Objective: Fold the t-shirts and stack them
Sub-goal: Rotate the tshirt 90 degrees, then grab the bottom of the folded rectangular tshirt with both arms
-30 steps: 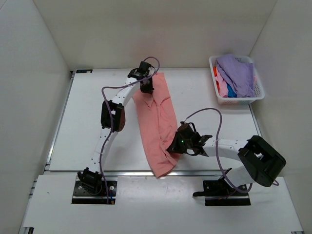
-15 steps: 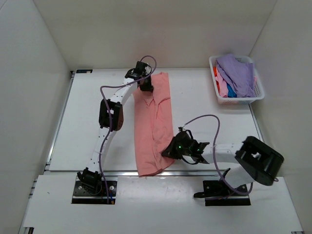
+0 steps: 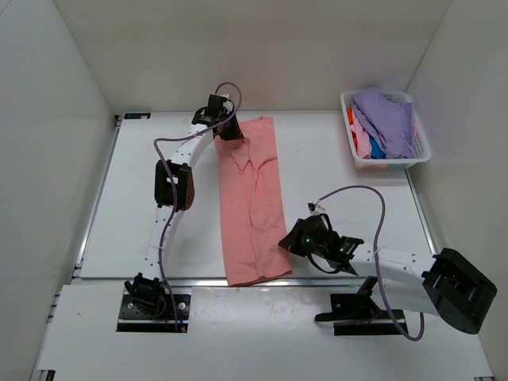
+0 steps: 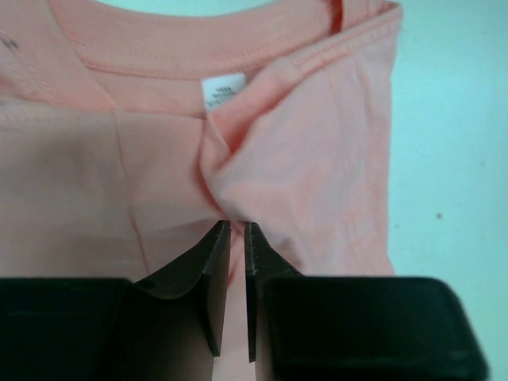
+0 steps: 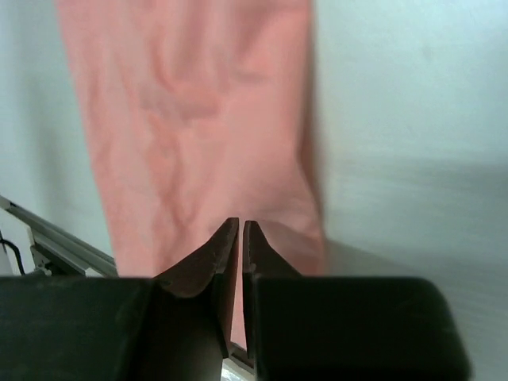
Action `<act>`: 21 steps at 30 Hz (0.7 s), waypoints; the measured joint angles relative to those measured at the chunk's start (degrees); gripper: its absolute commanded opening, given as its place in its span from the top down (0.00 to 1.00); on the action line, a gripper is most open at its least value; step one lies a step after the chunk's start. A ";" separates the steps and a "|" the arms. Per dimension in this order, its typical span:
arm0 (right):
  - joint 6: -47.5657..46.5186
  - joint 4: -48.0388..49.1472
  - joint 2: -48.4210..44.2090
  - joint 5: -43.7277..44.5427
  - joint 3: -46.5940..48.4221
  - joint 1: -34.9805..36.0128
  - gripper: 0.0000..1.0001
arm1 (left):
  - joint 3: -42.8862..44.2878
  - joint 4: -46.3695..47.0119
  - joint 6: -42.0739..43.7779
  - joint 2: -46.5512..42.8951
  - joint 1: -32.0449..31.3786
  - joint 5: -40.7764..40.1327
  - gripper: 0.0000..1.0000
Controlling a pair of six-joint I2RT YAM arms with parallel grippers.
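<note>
Salmon-pink cotton, the t-shirt [image 3: 252, 198] lies folded into a long narrow strip on the white counter [image 3: 135, 206], with its collar at the far end and its hem at the near edge. The left arm [image 3: 170, 184] reaches to the collar end. Its jaws stand a thin slit apart at a puckered ridge of cloth just below the white neck label [image 4: 223, 91], and I cannot tell whether they pinch it. The right arm [image 3: 397, 263] lies low on the near right side, its jaws closed with nothing seen between them, their tips at the shirt's right edge near the hem. In the far right corner a white basket [image 3: 393, 164] holds a lavender t-shirt [image 3: 386, 117] on top, with pink, blue and orange-red cloth showing beneath.
</note>
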 measured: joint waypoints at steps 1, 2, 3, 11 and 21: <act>-2.51 -0.42 -0.59 0.15 0.96 -0.09 0.91 | 0.00 -0.31 0.15 -0.20 0.00 0.76 0.69; -4.87 -0.81 -1.20 0.17 1.95 -0.35 0.84 | -0.09 -1.03 0.46 -0.70 -0.11 1.31 0.63; -7.76 -1.42 -1.97 0.33 3.32 -0.85 0.74 | -0.66 -2.25 0.96 -1.60 -0.31 1.68 0.61; -25.99 -9.97 -4.09 -9.53 11.32 -18.82 0.49 | -53.16 -1.38 3.61 -44.06 -5.88 -0.31 0.47; -28.06 -21.18 -7.87 -19.67 6.51 -16.72 0.44 | -101.53 4.20 -4.94 -83.56 -14.58 -2.58 0.48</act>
